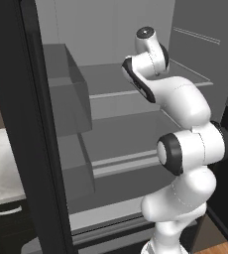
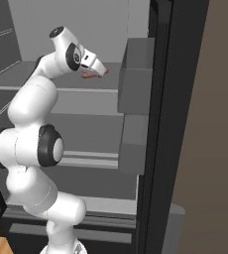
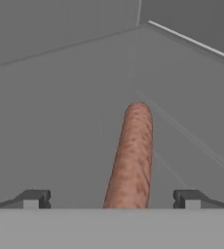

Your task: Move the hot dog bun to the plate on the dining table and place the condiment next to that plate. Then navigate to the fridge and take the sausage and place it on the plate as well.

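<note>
1. The fridge (image 1: 116, 144) stands open, its light grey shelves taking up the centre of both base views.
2. The sausage (image 3: 131, 158) lies on a grey shelf, running up the lower middle of the hand view.
3. The gripper (image 3: 111, 199) has its fingers spread wide, one tip either side of the sausage, neither touching it.
4. In the right base view, the sausage (image 2: 89, 75) peeks out just under the hand, upper centre.

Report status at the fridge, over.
Hand open, fingers either side of the sausage, not closed on it. Sausage lying on a grey fridge shelf. Nothing in the way.
</note>
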Available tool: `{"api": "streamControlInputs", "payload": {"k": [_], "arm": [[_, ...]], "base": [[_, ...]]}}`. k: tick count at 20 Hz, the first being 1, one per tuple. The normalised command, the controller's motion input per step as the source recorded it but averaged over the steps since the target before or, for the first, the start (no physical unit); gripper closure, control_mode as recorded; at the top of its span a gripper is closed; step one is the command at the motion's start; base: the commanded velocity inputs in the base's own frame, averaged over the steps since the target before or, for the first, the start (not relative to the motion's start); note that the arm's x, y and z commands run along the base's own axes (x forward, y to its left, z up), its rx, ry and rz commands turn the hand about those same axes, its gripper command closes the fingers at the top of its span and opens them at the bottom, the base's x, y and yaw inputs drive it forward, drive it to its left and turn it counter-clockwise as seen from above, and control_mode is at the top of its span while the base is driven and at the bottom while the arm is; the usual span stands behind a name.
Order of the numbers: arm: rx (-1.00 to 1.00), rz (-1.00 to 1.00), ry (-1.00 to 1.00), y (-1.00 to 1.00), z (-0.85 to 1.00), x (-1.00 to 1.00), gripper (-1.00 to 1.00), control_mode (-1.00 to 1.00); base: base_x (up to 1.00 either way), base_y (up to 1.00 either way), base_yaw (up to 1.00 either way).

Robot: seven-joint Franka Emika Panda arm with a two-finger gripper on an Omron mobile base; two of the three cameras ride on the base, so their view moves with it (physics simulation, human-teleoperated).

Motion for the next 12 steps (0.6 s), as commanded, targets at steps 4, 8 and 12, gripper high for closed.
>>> {"api": "streamControlInputs", "payload": {"k": [4, 8, 12], "arm": [[0.01, 0.0, 0.0, 0.0, -0.18, 0.09, 1.0, -1.0], [0.01, 0.0, 0.0, 0.0, -0.28, 0.01, 1.0, -1.0], [0.01, 0.0, -0.03, 0.0, -0.23, -0.02, 1.0, -1.0]], "base": [[0.0, 0.0, 0.0], [0.0, 0.0, 0.0], [0.0, 0.0, 0.0]]}}
